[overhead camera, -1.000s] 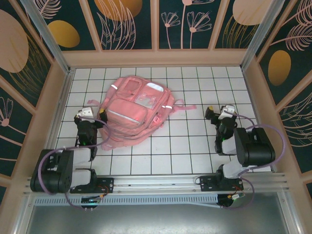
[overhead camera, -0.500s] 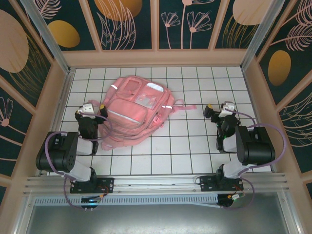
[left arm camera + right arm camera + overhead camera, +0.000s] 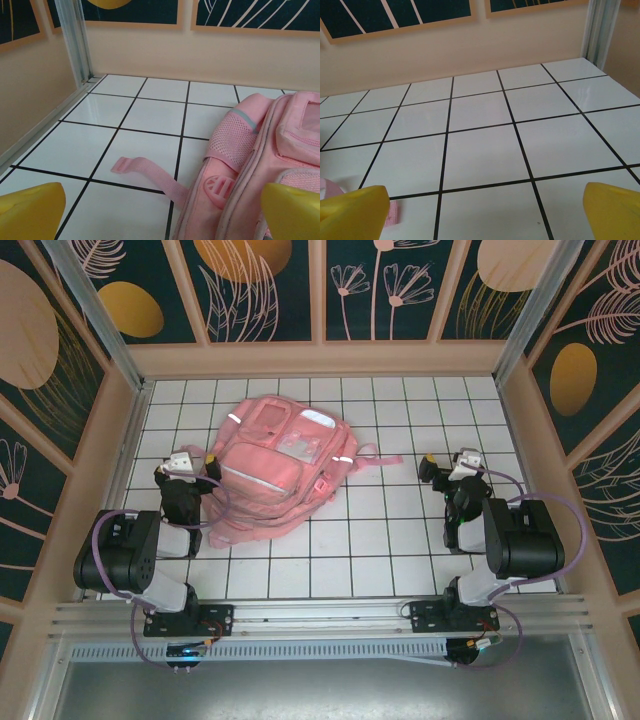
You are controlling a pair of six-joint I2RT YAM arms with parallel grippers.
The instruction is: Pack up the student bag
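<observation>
Moved since a second ago: my left arm has swung its elbow in and up towards the bag, and the left gripper (image 3: pixel 187 468) has crept slightly farther up the table. The right gripper (image 3: pixel 450 468) has edged the same way. Over the last half second I see no change.
Bag position: the student bag (image 3: pixel 280 465) lies flat on the white tiled table (image 3: pixel 380 540), left of centre, with its clear front pockets (image 3: pixel 300 445) facing up.
Long axis: it runs from the far side to the near side, leaning a little left as it nears me.
Key relation: the bag lies to the right of my left gripper (image 3: pixel 160 215), just beside it. Its mesh side pocket (image 3: pixel 232 137) sits ahead of the right finger (image 3: pixel 292 210).
Nearer arm: the left by far; the right gripper (image 3: pixel 482 212) is well apart from the bag body.
Left jaws: spread wide, nothing between them.
Right jaws: also spread wide and empty.
Straps: one strap (image 3: pixel 145 172) trails across the tiles ahead of the left gripper. Another strap end (image 3: pixel 393 212) lies by the right gripper's left finger (image 3: pixel 352 212).
Hard to make out: I cannot find the main zip or tell whether any compartment is open. I also cannot tell whether the left gripper touches the fabric. The left wrist view cuts the bag off at its right edge.
</observation>
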